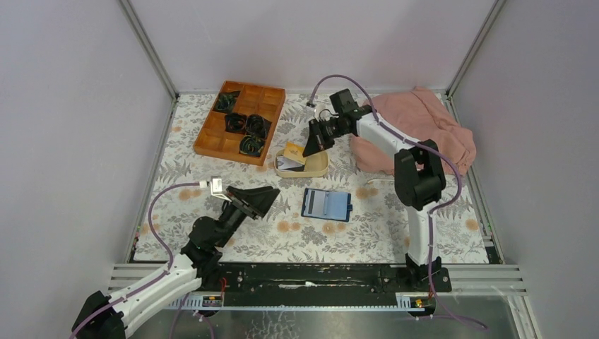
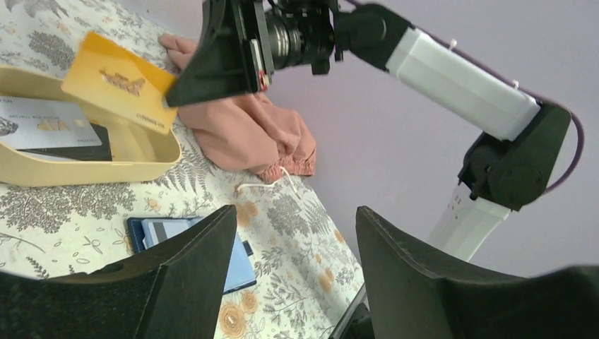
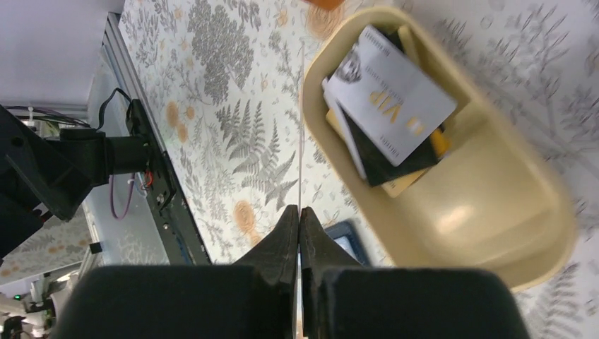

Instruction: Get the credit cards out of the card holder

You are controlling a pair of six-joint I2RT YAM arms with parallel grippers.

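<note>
Main risk from here: dropping the yellow card [image 2: 120, 81] outside the dish [image 2: 85, 169]. Pinched only near one corner by the right gripper [image 2: 170, 96], tilted, hanging over the dish and not lying in it. If let go too close to the rim, likely to catch the wall and slide out onto the table [image 1: 395, 226]. Could also land on the pile inside, a grey-white card [image 3: 399, 99] over a black card [image 3: 381, 159], and push one of them over the low wall. With such a small hold on the corner, may also turn or slip before any release.

Second risk, smaller: bumping the card holder [image 1: 340, 205] with the left gripper [image 2: 293, 219], high above the table at 9 o'clock of it in the top view.

Right fingers: pressed together on the yellow card, seen from the right wrist only as a thin line between them. Left fingers: spread wide, holding nothing, touching nothing.

Card holder: lying open and flat on the table, at 5 o'clock of the dish, well apart from both grippers. At least one pale card [image 1: 321, 203] in its pockets, so apparently not yet emptied.
</note>
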